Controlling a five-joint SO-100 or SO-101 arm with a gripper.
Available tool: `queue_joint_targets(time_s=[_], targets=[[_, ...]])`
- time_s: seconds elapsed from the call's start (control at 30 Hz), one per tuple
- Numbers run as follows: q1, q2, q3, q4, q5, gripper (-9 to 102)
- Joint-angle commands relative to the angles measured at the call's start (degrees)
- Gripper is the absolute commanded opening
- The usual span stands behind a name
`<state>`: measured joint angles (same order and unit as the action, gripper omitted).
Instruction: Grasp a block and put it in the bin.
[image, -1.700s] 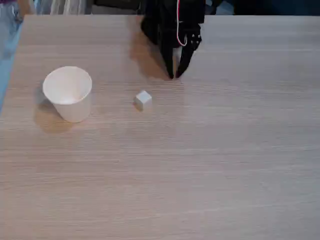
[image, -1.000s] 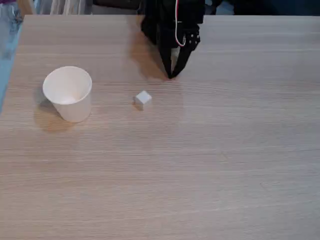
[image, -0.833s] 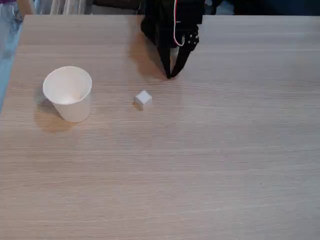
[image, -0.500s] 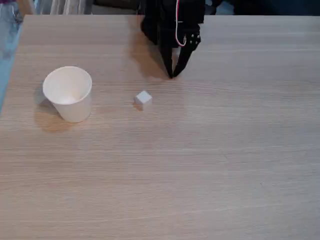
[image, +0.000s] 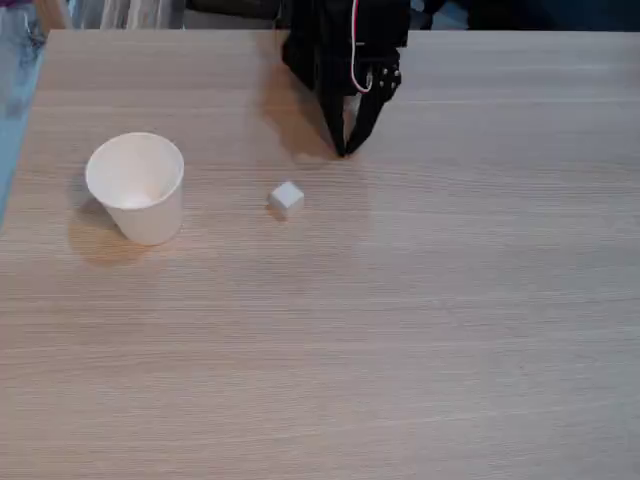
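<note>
Fixed view, looking down on a pale wood-grain laminate surface (image: 400, 330). The black two-finger end effector (image: 344, 151) hangs from the black arm at the top centre, pointing downward, with its fingertips drawn together to a single point at or just above the surface; a narrow gap remains higher up between the fingers. It holds nothing. A pink-and-white cable (image: 356, 60) runs down the front of the arm body.

The tiny white matte cube block (image: 287, 198) rests on the surface below and to the left of the fingertips, near them but clearly apart. The plain white paper cup bin (image: 137, 187) stands upright further left, mouth open upward, well apart from the block. The block lies between the cup and the end effector in this view. The cup interior appears empty.
</note>
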<state>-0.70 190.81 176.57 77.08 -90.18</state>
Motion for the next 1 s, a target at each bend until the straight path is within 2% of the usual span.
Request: queue_joint_targets(time_s=[0.0, 0.3, 0.67, 0.97], targets=[[0.44, 0.09, -3.08, -0.97, -0.70, 0], [1.23, -4.57, -9.49, -3.08, -2.20, 0], [1.85, -34.01, -30.50, -6.77, 5.45, 1], [7.82, -40.87, -32.87, -11.51, 11.51, 3]])
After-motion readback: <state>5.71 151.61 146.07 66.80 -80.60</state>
